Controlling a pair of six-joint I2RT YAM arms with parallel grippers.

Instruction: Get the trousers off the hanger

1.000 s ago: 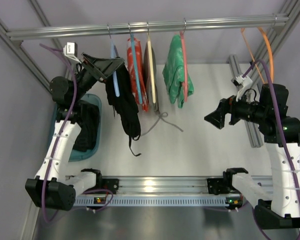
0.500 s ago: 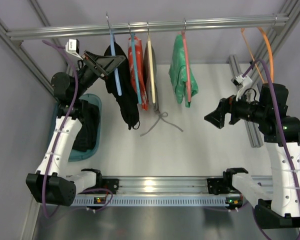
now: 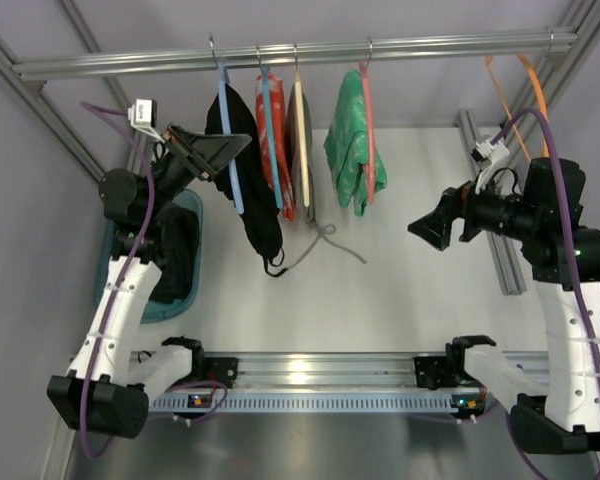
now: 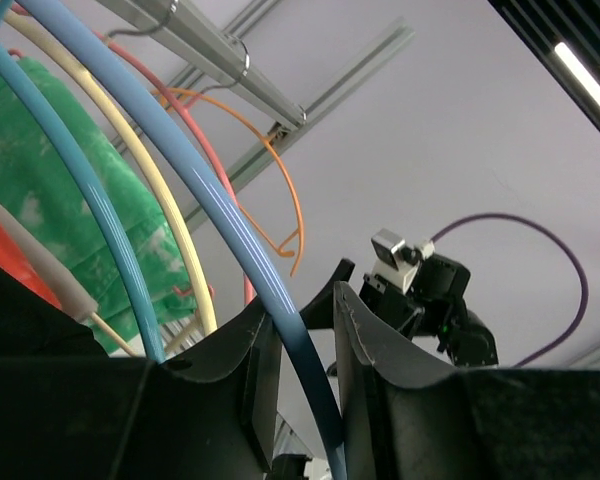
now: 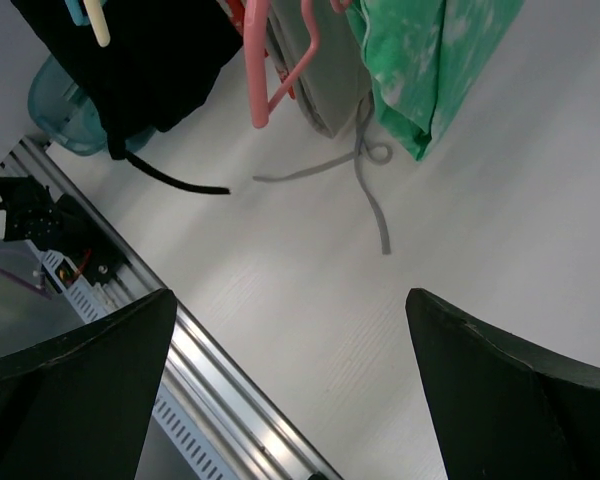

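Trousers point(image 3: 252, 195) black and long, draped on the hanger point(image 3: 229, 150) toward 11 o'clock in the top view, leftmost on the rail point(image 3: 400, 47). Drawstring point(image 3: 273, 265) dangling at the low end, above the table point(image 3: 400, 300). Just beside, at 3 o'clock of them, red garment point(image 3: 277, 150); farther along, green garment point(image 3: 355, 150).

Left hand point(image 4: 307, 330) clenched on the hanger's blue arm, tube filling the gap between the fingers point(image 4: 250, 360) in the wrist view. Hook up at the rail.

Right hand point(image 3: 427, 230) out at 3 o'clock, well apart, released and empty, spread wide in its own view.

Step in hand, by judgement: steadying the hanger; cloth not yet drawn off.

Next move likely calls for a grip on the fabric itself: right hand crossing toward 9 o'clock, pinching the trousers low, pulling down and clear, left bracing against swing. Watch for a snagged drawstring and dragged neighbours.
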